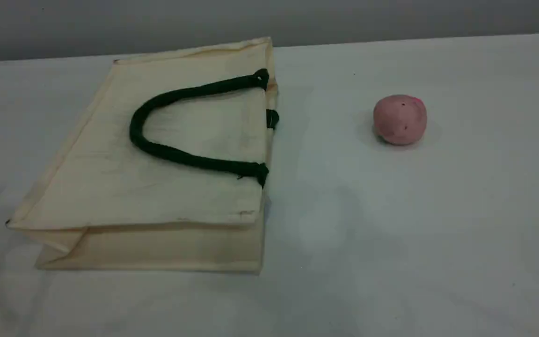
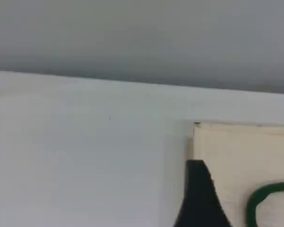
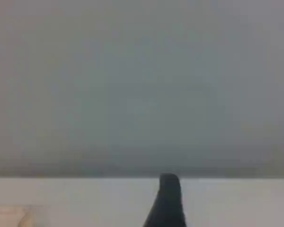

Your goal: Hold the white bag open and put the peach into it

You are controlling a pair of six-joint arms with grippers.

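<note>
Bag (image 1: 148,187) lies flat on its side on the desk (image 1: 391,234), left half of the scene view, mouth edge facing right toward the peach (image 1: 399,120). Top handle (image 1: 194,90) is flopped back onto the upper panel. A bit of the second handle (image 1: 272,119) pokes out at the mouth edge, under the top panel. Mouth looks pressed shut, panels lying together, gusset folded in along the near side. My read: flat like this it takes nothing, so the top panel or handle has to be lifted first.

Peach sits alone on the right, well apart from the bag, nothing touching it. It is round and could roll if nudged.

No arm shows in the scene view. Left claw (image 2: 201,198): one dark fingertip at the bottom of the left wrist view, hanging over the bag's far corner (image 2: 236,151), with a curve of green handle (image 2: 270,191) just beside it. Right claw (image 3: 168,203): one fingertip in the right wrist view, aimed out past the desk edge at grey wall (image 3: 142,85), peach not in its view. Both claws released, grasping nothing; bag and peach lie untouched.

Nothing done yet, I judge. Left claw sits on the bag side and right on the peach side, which fits the split: left opens, right carries.

Nothing else on the desk and the path from peach to mouth is bare. The real obstacle is the shut mouth; the loose handle lying on the panel could also get in the way of a grab at the edge.
</note>
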